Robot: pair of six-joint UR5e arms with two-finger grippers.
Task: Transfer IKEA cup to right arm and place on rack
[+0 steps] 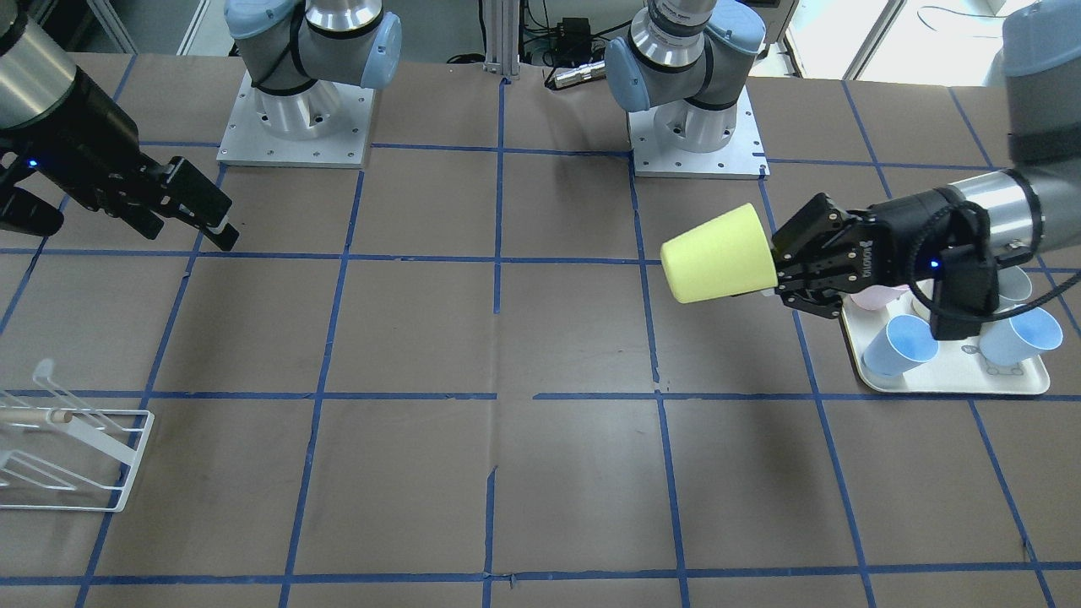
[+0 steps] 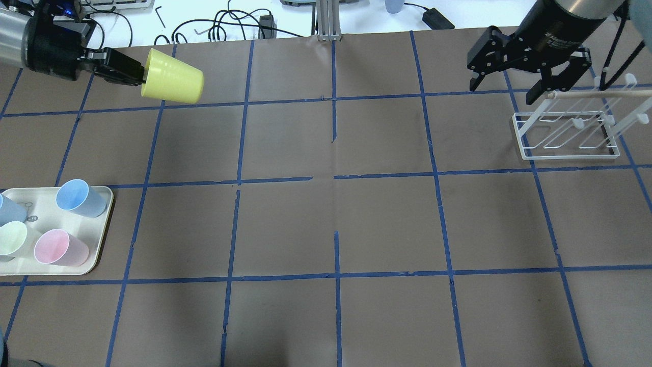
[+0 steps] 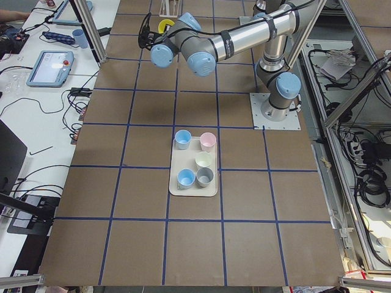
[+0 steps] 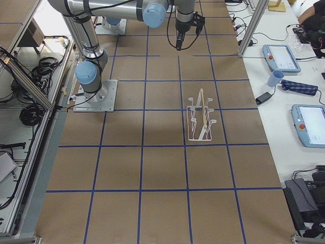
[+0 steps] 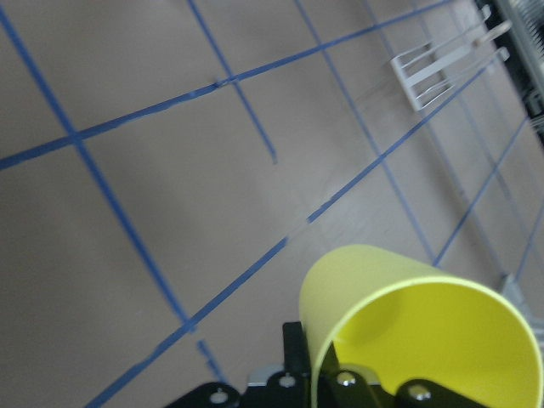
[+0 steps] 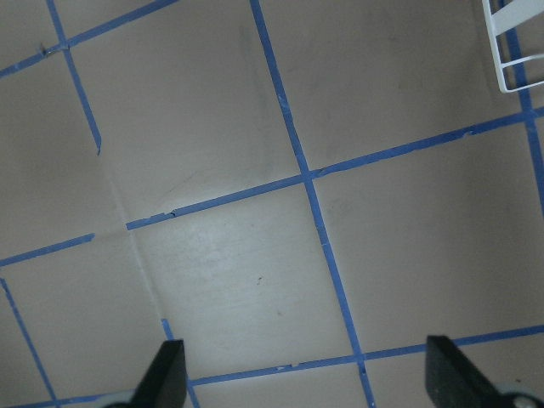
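Observation:
The lemon-yellow IKEA cup (image 1: pixel 718 253) is held on its side in the air by my left gripper (image 1: pixel 774 270), which is shut on its rim. It also shows in the overhead view (image 2: pixel 173 81) at the far left, and in the left wrist view (image 5: pixel 416 331). My right gripper (image 2: pixel 503 92) is open and empty, hovering near the far end of the white wire rack (image 2: pixel 565 130). In the right wrist view its fingertips (image 6: pixel 166 370) stand wide apart over bare table. The rack also shows in the front-facing view (image 1: pixel 67 456) and holds nothing.
A cream tray (image 2: pixel 102 224) on my left side holds several cups: blue (image 2: pixel 76 196), pink (image 2: pixel 58 247) and pale green (image 2: pixel 12 239). The brown table has a grid of blue tape. The arm bases (image 1: pixel 296 110) stand at my edge of the table.

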